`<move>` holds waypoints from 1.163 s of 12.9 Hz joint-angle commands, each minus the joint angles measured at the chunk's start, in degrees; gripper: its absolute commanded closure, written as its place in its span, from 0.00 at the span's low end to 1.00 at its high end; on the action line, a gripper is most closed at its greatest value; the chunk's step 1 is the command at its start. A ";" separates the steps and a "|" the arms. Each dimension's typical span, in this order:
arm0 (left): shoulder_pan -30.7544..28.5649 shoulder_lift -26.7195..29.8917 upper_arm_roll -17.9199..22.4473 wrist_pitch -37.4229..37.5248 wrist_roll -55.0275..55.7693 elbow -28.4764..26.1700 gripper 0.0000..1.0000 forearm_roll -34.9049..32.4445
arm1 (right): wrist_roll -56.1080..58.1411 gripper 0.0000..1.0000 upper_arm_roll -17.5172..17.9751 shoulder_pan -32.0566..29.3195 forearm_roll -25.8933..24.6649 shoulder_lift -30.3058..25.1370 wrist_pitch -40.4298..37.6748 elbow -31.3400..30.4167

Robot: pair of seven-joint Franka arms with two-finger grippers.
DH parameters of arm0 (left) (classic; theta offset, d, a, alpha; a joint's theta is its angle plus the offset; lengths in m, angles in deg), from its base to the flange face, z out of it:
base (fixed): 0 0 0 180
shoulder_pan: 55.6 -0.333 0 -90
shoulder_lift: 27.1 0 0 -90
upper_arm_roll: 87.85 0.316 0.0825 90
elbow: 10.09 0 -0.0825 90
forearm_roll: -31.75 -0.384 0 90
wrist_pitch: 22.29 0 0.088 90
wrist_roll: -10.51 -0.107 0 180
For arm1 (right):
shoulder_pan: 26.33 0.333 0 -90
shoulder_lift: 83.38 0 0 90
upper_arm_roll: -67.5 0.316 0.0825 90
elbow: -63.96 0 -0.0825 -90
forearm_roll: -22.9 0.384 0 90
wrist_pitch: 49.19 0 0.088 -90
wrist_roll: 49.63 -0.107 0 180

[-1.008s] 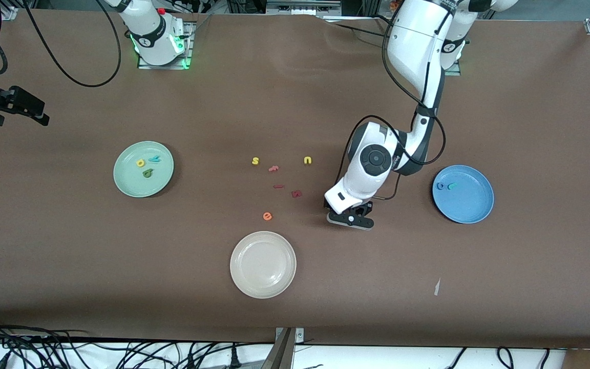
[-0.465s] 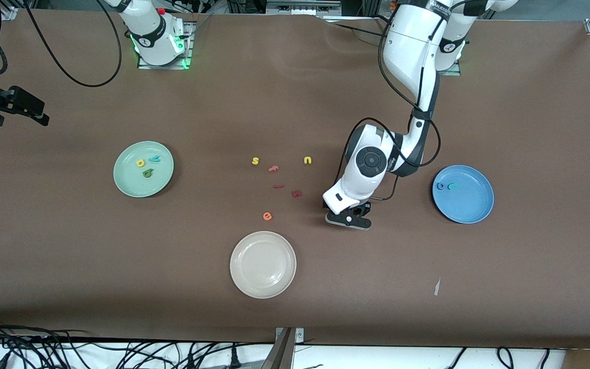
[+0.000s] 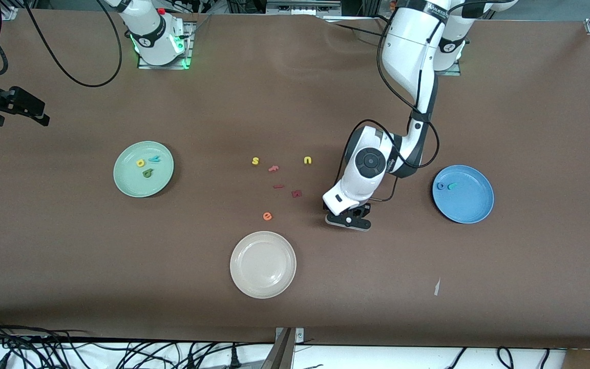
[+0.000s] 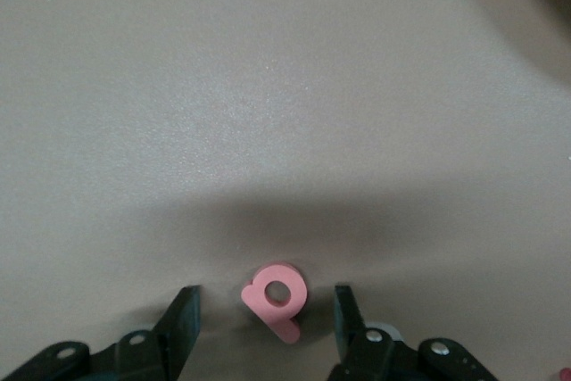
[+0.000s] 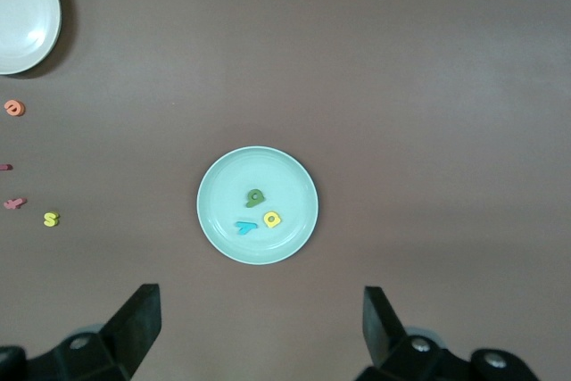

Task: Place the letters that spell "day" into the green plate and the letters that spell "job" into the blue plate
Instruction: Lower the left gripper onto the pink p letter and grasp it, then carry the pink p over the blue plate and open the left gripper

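Note:
My left gripper (image 3: 349, 221) is down at the table between the loose letters and the blue plate (image 3: 471, 205). Its fingers (image 4: 183, 314) stand open on either side of the pinkish-red "b" (image 4: 275, 296), with a gap on each side; the "b" lies flat. In the blue plate lie the blue "o" (image 3: 441, 186) and the cyan "j" (image 3: 451, 185). The green plate (image 3: 131, 180) holds the yellow "a" (image 3: 140, 163), cyan "y" (image 3: 154, 159) and green "d" (image 3: 147, 173). My right gripper (image 5: 263, 310) waits open, high over the table by the green plate (image 5: 223, 194).
A cream-white plate (image 3: 262, 264) sits nearer the front camera. Loose on the table are a yellow "s" (image 3: 255, 161), a yellow "u" (image 3: 308, 160), an orange "e" (image 3: 267, 216) and dark red letters (image 3: 296, 193). A white scrap (image 3: 437, 287) lies near the front edge.
The left arm has shifted slightly, and its gripper has crept a little down toward the table. The letters and plates have not moved.

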 commanded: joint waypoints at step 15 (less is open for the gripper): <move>-9.33 10.49 1.36 16.80 -6.32 -0.50 0.72 -1.70 | 1.21 0.00 0.38 -0.48 1.18 0.53 -0.78 1.34</move>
